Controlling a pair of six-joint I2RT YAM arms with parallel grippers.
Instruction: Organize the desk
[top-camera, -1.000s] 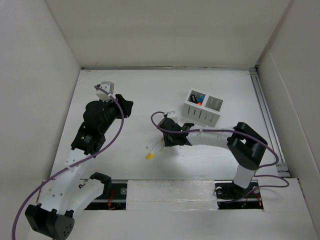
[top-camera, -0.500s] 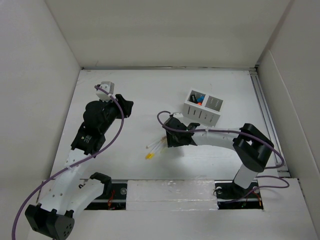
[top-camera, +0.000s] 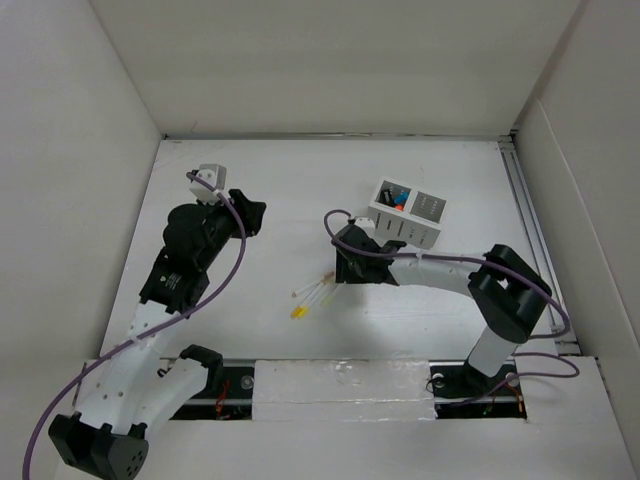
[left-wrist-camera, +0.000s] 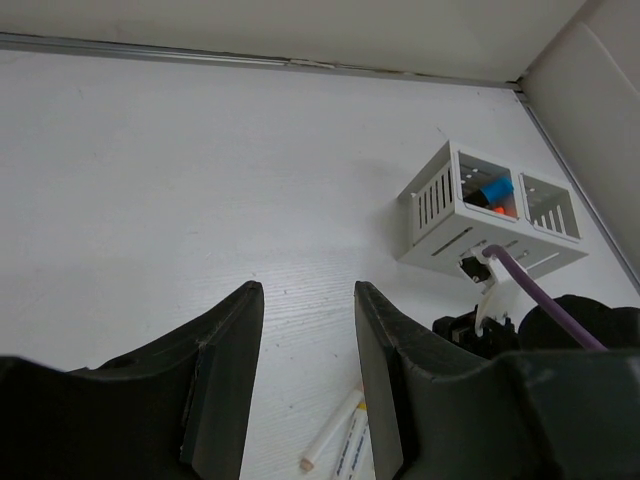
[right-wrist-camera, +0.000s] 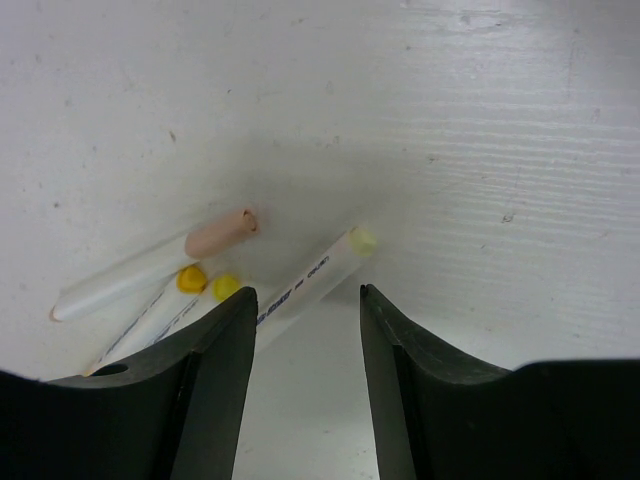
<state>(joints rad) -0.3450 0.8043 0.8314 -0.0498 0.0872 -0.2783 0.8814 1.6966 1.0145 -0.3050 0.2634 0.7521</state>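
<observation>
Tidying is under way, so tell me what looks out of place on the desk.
Several markers lie loose in a fanned heap on the desk, just ahead of the open right gripper, instead of in the organizer box. The box also sits skewed to the desk edges. Nothing looks spilled or broken.

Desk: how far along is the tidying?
Done: some small items sit in one compartment of the organizer. In hand: nothing; the right gripper hangs open over the pens. Left: those pens lie loose on the desk; the left gripper is open and empty.
</observation>
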